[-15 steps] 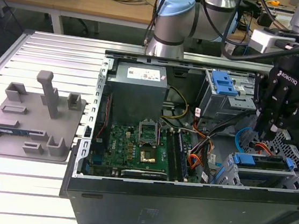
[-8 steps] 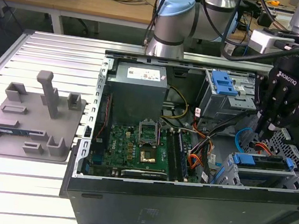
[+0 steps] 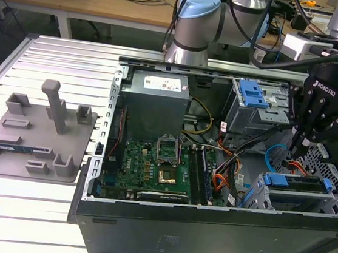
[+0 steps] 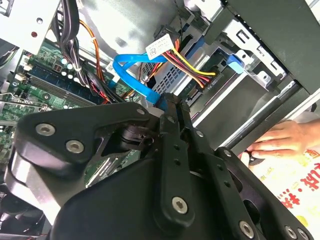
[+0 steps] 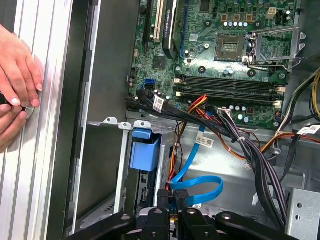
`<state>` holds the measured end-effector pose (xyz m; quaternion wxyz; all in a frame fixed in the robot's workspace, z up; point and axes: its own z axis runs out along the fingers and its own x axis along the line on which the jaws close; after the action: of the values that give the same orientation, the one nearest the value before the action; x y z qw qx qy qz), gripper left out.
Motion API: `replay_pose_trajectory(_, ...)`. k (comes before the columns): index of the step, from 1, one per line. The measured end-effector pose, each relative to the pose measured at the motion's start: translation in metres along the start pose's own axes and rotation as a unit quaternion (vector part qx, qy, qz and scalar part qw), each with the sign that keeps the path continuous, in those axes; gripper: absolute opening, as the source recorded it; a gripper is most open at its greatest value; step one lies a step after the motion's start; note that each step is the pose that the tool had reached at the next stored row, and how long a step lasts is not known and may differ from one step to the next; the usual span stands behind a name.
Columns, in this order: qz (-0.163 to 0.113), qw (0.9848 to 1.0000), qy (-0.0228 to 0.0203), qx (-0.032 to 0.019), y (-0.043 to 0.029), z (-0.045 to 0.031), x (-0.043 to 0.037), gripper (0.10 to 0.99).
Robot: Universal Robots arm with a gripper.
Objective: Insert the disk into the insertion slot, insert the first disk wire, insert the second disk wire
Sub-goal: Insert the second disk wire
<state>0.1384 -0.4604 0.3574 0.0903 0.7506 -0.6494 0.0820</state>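
The disk (image 3: 295,199), grey in its blue frame (image 3: 294,181), lies inside the insertion slot (image 3: 258,193), a low perforated cage at the exterior view's right. My gripper (image 3: 297,154) hangs just behind it, over the disk's rear edge. In both wrist views the fingers (image 5: 162,200) are shut on the black plug of a flat blue wire (image 5: 200,181), which loops away above the case floor. The blue wire (image 4: 131,64) curls beside my gripper (image 4: 172,100). A bundle of red, yellow and black wires (image 4: 192,67) runs to the disk's rear; I cannot tell whether it is plugged in.
The open case holds a motherboard (image 3: 159,162), a power supply (image 3: 157,97) and a taller cage with a blue latch (image 3: 253,94). Dark cable bundles (image 5: 260,155) cross the floor. A person's hands (image 5: 17,75) rest on the table rail beside the case. A grey fixture (image 3: 33,135) stands at the exterior view's left.
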Motion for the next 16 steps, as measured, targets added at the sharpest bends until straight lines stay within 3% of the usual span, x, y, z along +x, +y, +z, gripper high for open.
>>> replay_pose_trajectory(6, 0.000, 1.0000, -0.0001, 0.0000, 0.0000, 0.0001, 0.0001, 0.161)
replay_pose_trajectory(10, 0.013, 0.9999, -0.0024, -0.0030, 0.0001, 0.0011, 0.0043, 0.161)
replay_pose_trajectory(12, 0.014, 0.9999, -0.0072, -0.0026, 0.0004, 0.0024, 0.0092, 0.161)
replay_pose_trajectory(14, 0.015, 0.9997, -0.0200, -0.0012, 0.0014, 0.0045, 0.0175, 0.161)
replay_pose_trajectory(16, 0.022, 0.9995, -0.0216, -0.0025, 0.0014, 0.0047, 0.0188, 0.161)
